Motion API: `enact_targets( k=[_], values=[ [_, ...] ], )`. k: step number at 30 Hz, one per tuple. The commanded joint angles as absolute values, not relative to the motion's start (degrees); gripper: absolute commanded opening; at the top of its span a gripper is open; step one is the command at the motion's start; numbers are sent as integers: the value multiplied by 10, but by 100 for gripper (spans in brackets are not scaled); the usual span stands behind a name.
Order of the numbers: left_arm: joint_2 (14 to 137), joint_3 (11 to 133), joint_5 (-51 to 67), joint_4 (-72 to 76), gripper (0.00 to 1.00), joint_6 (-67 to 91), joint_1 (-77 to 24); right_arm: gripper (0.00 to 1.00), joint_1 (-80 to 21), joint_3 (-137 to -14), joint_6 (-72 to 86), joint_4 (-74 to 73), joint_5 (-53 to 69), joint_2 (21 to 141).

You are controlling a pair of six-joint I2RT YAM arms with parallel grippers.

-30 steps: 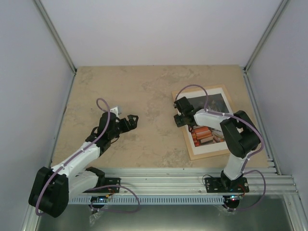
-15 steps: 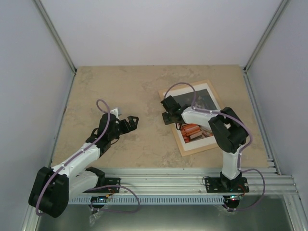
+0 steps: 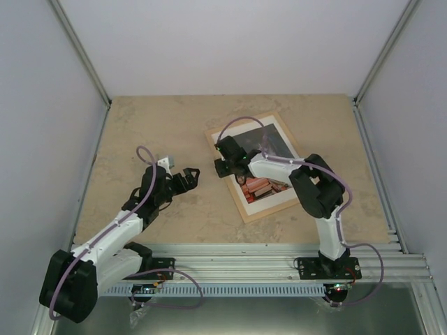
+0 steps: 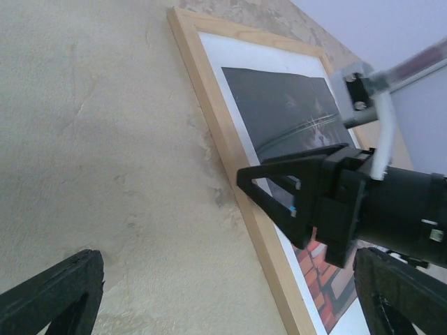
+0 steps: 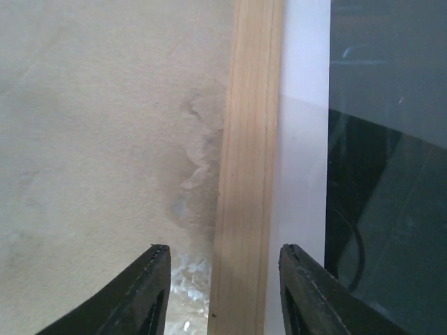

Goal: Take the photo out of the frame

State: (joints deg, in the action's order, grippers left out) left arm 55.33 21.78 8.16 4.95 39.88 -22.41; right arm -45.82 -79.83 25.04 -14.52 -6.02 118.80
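The frame (image 3: 235, 199), thin pale wood, lies flat and skewed on the table right of centre. The photo (image 3: 274, 144) sits in it behind a white mat, dark at the top with orange books lower down. My right gripper (image 3: 222, 165) is over the frame's left rail. In the right wrist view its jaws (image 5: 227, 279) are open and straddle the wooden moulding (image 5: 248, 139) with a gap on each side, beside the mat (image 5: 304, 139) and photo (image 5: 391, 139). My left gripper (image 3: 190, 172) hangs wide open just left of the frame (image 4: 209, 118), holding nothing.
The beige stone-look table (image 3: 154, 125) is walled at the back and both sides. A ribbed aluminium rail (image 3: 244, 262) runs along the near edge by the arm bases. In the left wrist view the right gripper's black fingers (image 4: 293, 195) sit over the frame.
The frame has slid left toward the table's middle and turned a little, along with the right gripper. The right jaws now stand wider apart. The left arm has barely moved.
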Motion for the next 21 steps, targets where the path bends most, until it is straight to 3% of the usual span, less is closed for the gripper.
enact_targets(
  k=[1,12,21],
  values=[
    [547,215,70,50,99,405,-227,47,-424,-748,226,-109,-26,1118],
    [656,221,112,124,99,429,-246,71,-164,-488,166,-41,93,886],
    [718,240,113,151,99,447,-275,82,5,-423,192,17,175,882]
  ],
)
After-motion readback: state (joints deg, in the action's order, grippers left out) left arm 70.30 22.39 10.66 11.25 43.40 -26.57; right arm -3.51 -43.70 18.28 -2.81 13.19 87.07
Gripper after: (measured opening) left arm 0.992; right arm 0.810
